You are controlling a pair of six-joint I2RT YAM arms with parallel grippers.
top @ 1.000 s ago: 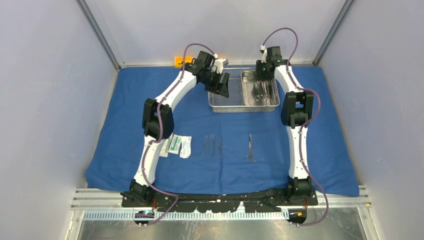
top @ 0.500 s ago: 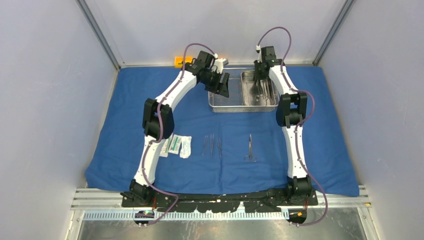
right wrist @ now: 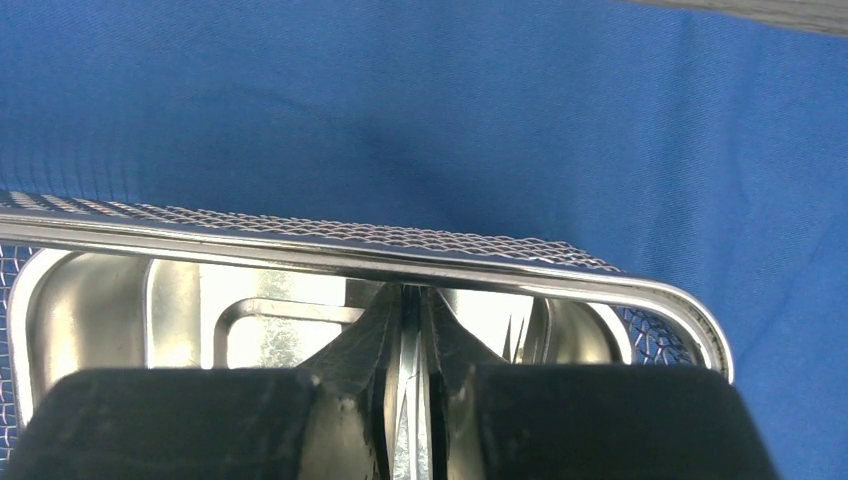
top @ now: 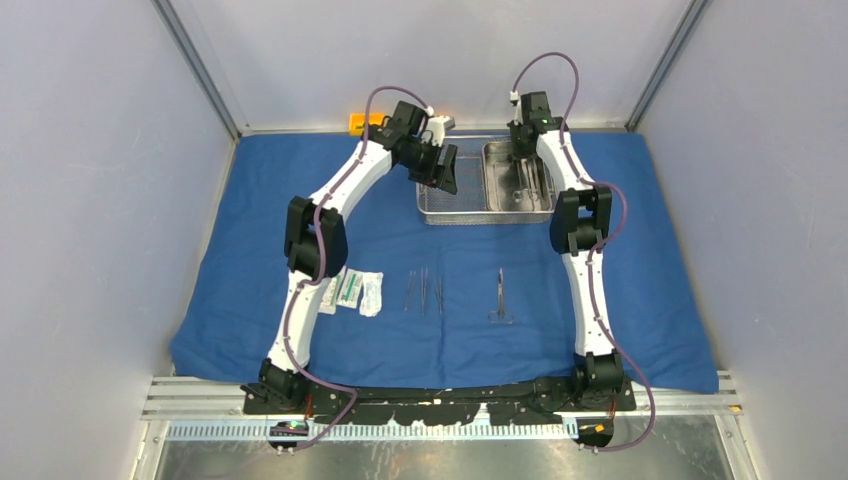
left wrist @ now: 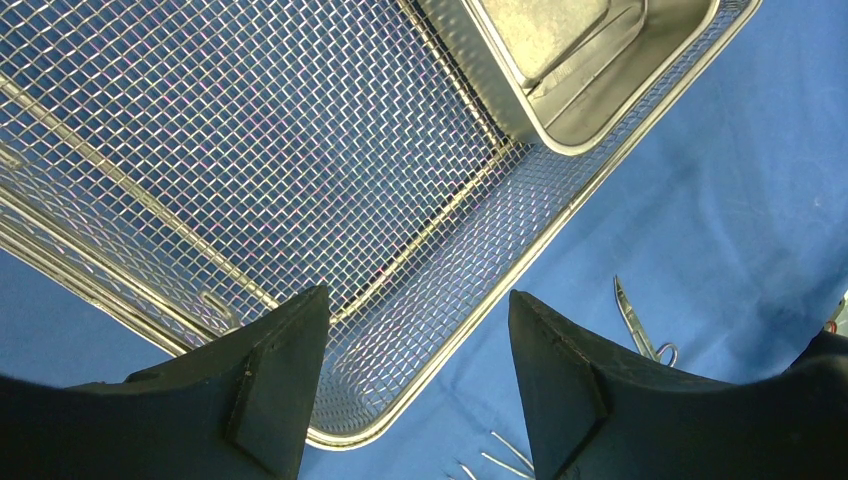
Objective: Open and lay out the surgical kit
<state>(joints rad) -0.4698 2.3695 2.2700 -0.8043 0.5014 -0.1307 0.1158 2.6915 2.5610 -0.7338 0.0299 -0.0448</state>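
Observation:
The blue cloth wrap lies spread over the table. On its far side stands the mesh basket, with the solid steel tray in its right half. My right gripper reaches down into the tray's far end. In the right wrist view its fingers are shut on a thin steel instrument, just behind the basket rim. My left gripper hangs open and empty over the basket's left half. Scissors, forceps and packets lie on the cloth.
A small orange block sits behind the cloth's far edge, near the back wall. Grey walls close in the left, right and far sides. The arms' bases stand on the metal rail at the near edge.
My right gripper has moved slightly left at the far end of the tray and its fingers have closed on the steel instrument. The left arm has stayed still.

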